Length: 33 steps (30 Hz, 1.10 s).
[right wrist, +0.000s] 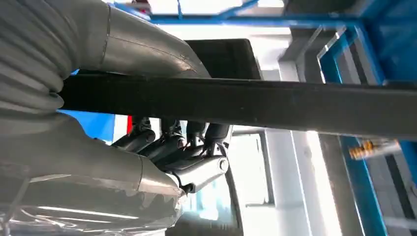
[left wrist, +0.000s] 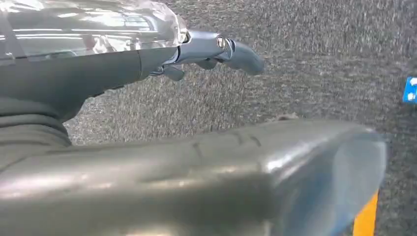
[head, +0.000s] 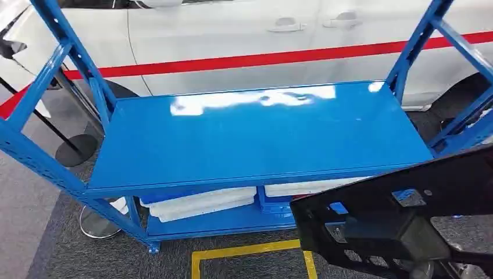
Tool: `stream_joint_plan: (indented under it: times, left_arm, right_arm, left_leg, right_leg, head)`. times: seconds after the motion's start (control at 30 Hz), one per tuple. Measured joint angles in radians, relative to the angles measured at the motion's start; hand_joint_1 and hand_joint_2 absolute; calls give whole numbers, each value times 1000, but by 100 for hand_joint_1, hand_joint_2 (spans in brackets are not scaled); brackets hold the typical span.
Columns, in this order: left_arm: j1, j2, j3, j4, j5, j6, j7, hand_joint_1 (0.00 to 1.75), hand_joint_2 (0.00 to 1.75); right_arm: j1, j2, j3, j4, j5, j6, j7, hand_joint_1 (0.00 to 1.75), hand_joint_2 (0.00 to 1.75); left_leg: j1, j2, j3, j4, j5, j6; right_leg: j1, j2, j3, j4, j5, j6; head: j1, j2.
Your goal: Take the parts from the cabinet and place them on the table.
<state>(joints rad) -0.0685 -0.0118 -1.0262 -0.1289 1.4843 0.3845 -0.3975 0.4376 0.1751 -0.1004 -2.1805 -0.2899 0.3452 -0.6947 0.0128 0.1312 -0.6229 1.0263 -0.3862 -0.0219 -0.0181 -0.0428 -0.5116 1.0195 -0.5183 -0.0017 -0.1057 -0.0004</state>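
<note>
Black, flat and pierced with cut-outs, the part (head: 401,215) rides at the lower right of the head view, carried in front of the blue rack (head: 261,139) and level with the front edge of its bare upper shelf, not yet over it. It reads as a rigid moulded or stamped panel: long, thin, probably light for its span, hard-edged and fairly smooth, so likely to tip or twist around a one-sided grip rather than bend. Holding it close to its middle, across the thin edge with thumb above and fingers below, looks the safest purchase.

From the right wrist view, that is roughly how it is held: the right hand (right wrist: 167,147) clamps the panel's edge, the thick grey thumb lying over one face and the dark fingers (right wrist: 196,135) curled against the other, the long dark bar of the part running away from the hand across the rack's blue uprights.

At the robot's other side, the left hand (left wrist: 211,51) hangs over grey carpet, holding nothing, its fingers loosely bent and apart from the thumb.

White trays (head: 200,203) lie on the rack's lower shelf, below and to the left of the carried part. A white car stands behind the rack, with a red barrier belt in front of it.
</note>
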Motion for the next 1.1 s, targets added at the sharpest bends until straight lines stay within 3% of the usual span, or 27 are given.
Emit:
stream_joint_plan:
  times: [0.03,0.1,0.13,0.17,0.2,0.23,0.3,0.33,0.37,0.4,0.43,0.5,0.53,0.57,0.6,0.67,0.7,0.73,0.8,0.83,0.87,0.9,0.93,1.0,1.03,1.07,1.1]
  left_arm:
    - [0,1,0,0,0,3,1,0,0]
    - [6,0,0,0,0,5,1,0,0]
    - [8,0,0,0,1,6,0,0,0]
    - [7,1,0,0,4,10,0,0,0]
    - [6,2,0,0,7,14,0,0,0]
    - [5,2,0,0,11,19,0,0,0]
    - [3,2,0,0,18,30,2,0,0]
    - [0,2,0,0,25,36,3,0,0]
    - [-3,8,1,2,29,43,4,0,0]
    - [-5,4,1,3,34,47,5,0,0]
    - [-6,5,2,5,36,53,6,0,0]
    - [-11,2,5,6,47,72,9,0,0]
    - [-12,-7,6,6,54,79,9,0,0]
    - [-12,-6,8,7,56,84,8,0,0]
    - [-9,-6,8,7,60,89,9,0,0]
    - [-2,-9,11,7,66,95,10,0,0]
    - [-2,-10,12,8,67,97,10,0,0]
    - [-3,-11,15,8,69,98,10,0,0]
    - [-5,-14,18,8,73,98,10,0,0]
    - [-6,-15,19,8,74,97,10,0,0]
    - [-9,-13,22,9,74,97,9,0,0]
    - [-7,-16,24,10,74,97,9,0,0]
    - [-7,-15,24,11,74,96,9,0,0]
    - [-7,-17,25,11,74,96,9,0,0]
    - [-5,-18,25,11,74,95,9,0,0]
    - [-3,-19,26,12,76,95,9,0,0]
    - [1,-22,26,12,77,94,8,0,0]
  right_arm:
    - [5,8,-5,0,1,0,0,175,175]
    - [12,20,-6,1,10,-4,0,175,175]
    - [16,24,-6,1,12,-6,0,175,175]
    - [20,27,-6,2,13,-11,0,175,175]
    - [23,29,-6,5,13,-18,0,175,175]
    - [25,29,-5,8,17,-26,0,175,175]
    - [27,29,3,18,19,-42,0,175,175]
    - [27,29,7,20,20,-48,0,175,175]
    - [25,29,13,23,24,-53,0,175,175]
    - [24,29,20,27,26,-57,1,175,175]
    - [25,29,25,30,27,-60,1,175,175]
    - [25,29,36,38,27,-70,0,175,175]
    - [23,29,40,39,31,-74,0,175,175]
    - [21,29,45,43,34,-79,0,175,175]
    - [12,29,53,49,35,-85,1,175,175]
    - [-3,28,66,61,39,-94,3,175,175]
    - [-4,28,73,66,39,-97,3,175,175]
    - [-5,28,77,70,39,-100,4,175,175]
    - [-14,28,88,79,42,-105,4,175,175]
    - [-19,28,95,83,44,-108,3,175,175]
    - [-24,28,102,85,44,-110,3,175,175]
    - [-32,27,108,88,45,-111,3,175,175]
    - [-33,27,112,89,45,-112,3,175,175]
    - [-32,27,115,92,45,-113,2,175,175]
    - [-33,27,117,93,45,-113,2,175,175]
    - [-33,26,119,93,45,-113,2,175,175]
    - [-36,26,122,93,45,-113,2,175,175]
  left_leg:
    - [6,-27,-9,12,-24,-9]
    - [6,-102,-37,106,-154,-13]
    - [6,-119,-53,190,-216,-12]
    - [5,-124,-63,258,-251,-8]
    - [2,-125,-58,298,-255,-3]
    - [-2,-125,-33,292,-236,5]
    - [-14,-138,68,170,-165,29]
    - [-22,-171,141,68,-146,50]
    - [-29,-216,189,-12,-172,70]
    - [-25,-215,210,-57,-178,63]
    - [-32,-208,203,-51,-168,61]
    - [-39,-187,201,-62,-151,66]
    - [-19,-168,201,-84,-126,67]
    - [-23,-153,184,-91,-110,73]
    - [-24,-136,172,-91,-99,77]
    - [-24,-99,144,-87,-81,70]
    - [-23,-83,127,-83,-73,67]
    - [-21,-65,110,-75,-66,62]
    - [-16,-35,73,-51,-57,51]
    - [-13,-23,57,-33,-56,45]
    - [-18,-12,44,-13,-56,37]
    - [-15,-5,32,2,-56,28]
    - [-18,6,35,4,-51,20]
    - [-9,28,32,2,-36,6]
    - [-2,17,27,5,-38,-4]
    - [1,-45,18,27,-85,-14]
    - [2,-90,7,73,-147,-14]
  right_leg:
    - [-4,7,-13,0,14,-10]
    - [-3,31,-46,0,39,-23]
    - [2,45,-63,1,53,-27]
    - [6,59,-79,2,66,-30]
    - [11,74,-96,3,79,-30]
    - [15,88,-112,4,91,-31]
    - [23,117,-135,4,113,-30]
    - [26,131,-145,3,126,-29]
    - [24,136,-150,5,135,-27]
    - [25,148,-154,2,146,-23]
    - [19,156,-153,-4,158,-15]
    - [14,182,-157,-16,182,2]
    - [16,177,-162,-12,183,2]
    - [25,123,-179,19,119,4]
    - [24,92,-196,71,54,7]
    - [11,57,-224,219,-50,19]
    - [2,51,-229,278,-56,26]
    - [-7,48,-221,307,-27,36]
    - [-27,34,-145,245,52,55]
    - [-35,10,-77,163,61,64]
    - [-39,-44,-5,67,10,74]
    - [-19,-48,26,8,-21,57]
    - [-18,-43,13,12,-22,37]
    - [-10,-21,-2,14,-7,14]
    - [-12,-12,-13,9,7,-2]
    - [-12,-4,-28,9,20,-11]
    - [-11,7,-44,9,32,-17]
  head:
    - [0,0]
    - [0,0]
    - [0,0]
    - [0,0]
    - [0,0]
    - [0,0]
    - [0,0]
    - [0,0]
    - [0,0]
    - [0,0]
    - [0,0]
    - [0,0]
    - [0,0]
    - [1,0]
    - [1,0]
    - [2,0]
    - [2,0]
    - [2,0]
    - [2,0]
    - [2,0]
    - [2,0]
    - [0,0]
    - [0,0]
    - [0,0]
    - [0,0]
    - [-1,0]
    - [-1,0]
